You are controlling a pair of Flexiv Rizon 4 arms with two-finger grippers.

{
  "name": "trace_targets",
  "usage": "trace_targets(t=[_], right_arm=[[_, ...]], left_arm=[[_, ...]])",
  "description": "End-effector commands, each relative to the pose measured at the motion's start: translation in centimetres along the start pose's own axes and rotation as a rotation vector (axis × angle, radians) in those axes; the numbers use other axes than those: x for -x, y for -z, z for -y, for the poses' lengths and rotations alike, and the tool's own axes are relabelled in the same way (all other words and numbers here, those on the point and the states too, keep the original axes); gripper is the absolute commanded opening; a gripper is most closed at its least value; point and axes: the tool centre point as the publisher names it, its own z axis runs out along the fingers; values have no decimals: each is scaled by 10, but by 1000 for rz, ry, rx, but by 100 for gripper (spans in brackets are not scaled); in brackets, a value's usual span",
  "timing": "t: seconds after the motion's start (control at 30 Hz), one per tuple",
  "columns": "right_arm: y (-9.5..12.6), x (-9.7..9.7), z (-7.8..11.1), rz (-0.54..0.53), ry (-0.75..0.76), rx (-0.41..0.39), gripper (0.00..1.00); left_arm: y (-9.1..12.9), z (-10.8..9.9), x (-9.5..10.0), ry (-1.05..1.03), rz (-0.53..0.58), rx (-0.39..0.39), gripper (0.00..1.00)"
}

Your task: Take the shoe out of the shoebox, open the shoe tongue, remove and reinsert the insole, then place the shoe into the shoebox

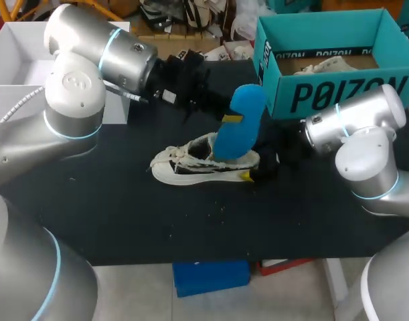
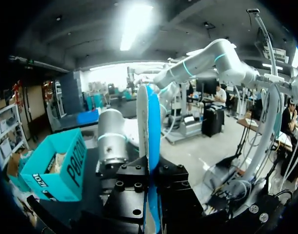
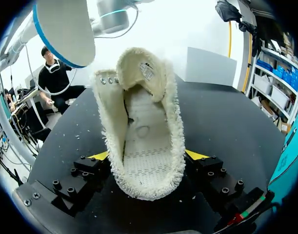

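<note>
A white shoe (image 1: pixel 191 164) lies on its sole in the middle of the black table, toe to the left. My right gripper (image 1: pixel 260 168) is shut on its heel. In the right wrist view the fuzzy collar of the shoe (image 3: pixel 144 141) fills the gap of that gripper (image 3: pixel 148 157), and both yellow tips press its sides. The tongue stands up and the inside is bare. My left gripper (image 1: pixel 227 119) is shut on the blue insole (image 1: pixel 239 124), held upright above the heel end. The insole (image 2: pixel 151 141) shows edge-on between the fingers. The teal shoebox (image 1: pixel 328 90) stands at the back right.
Another white shoe (image 1: pixel 328 65) lies inside the shoebox. A white open box (image 1: pixel 17 60) stands at the back left, behind my left arm. Bare black tabletop (image 1: pixel 124 207) stretches in front of the shoe.
</note>
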Motion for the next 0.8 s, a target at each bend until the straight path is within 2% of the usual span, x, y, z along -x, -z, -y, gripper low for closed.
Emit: trace_targets(t=[0.03, 0.1, 0.13, 0.2, 0.27, 0.3, 0.37, 0.8], right_arm=[[-2, 2, 2, 0, -1, -2, 0], [-2, 2, 2, 0, -1, -2, 0], [-2, 2, 2, 0, -1, -2, 0], [-2, 2, 2, 0, -1, -2, 0], [-2, 2, 2, 0, -1, -2, 0], [-2, 2, 2, 0, -1, -2, 0], [-2, 2, 2, 0, -1, -2, 0], [-2, 2, 2, 0, -1, -2, 0]], left_arm=[[9, 28, -32, 100, 122, -130, 0], [12, 42, -39, 105, 144, -122, 0], [13, 48, -43, 136, 147, -170, 0], [15, 60, -52, 160, 150, -191, 0], [17, 72, -61, 226, 138, -283, 0], [18, 78, -65, 219, 146, -295, 0], [21, 91, -74, 262, 127, -393, 0], [21, 91, -74, 262, 127, -393, 0]])
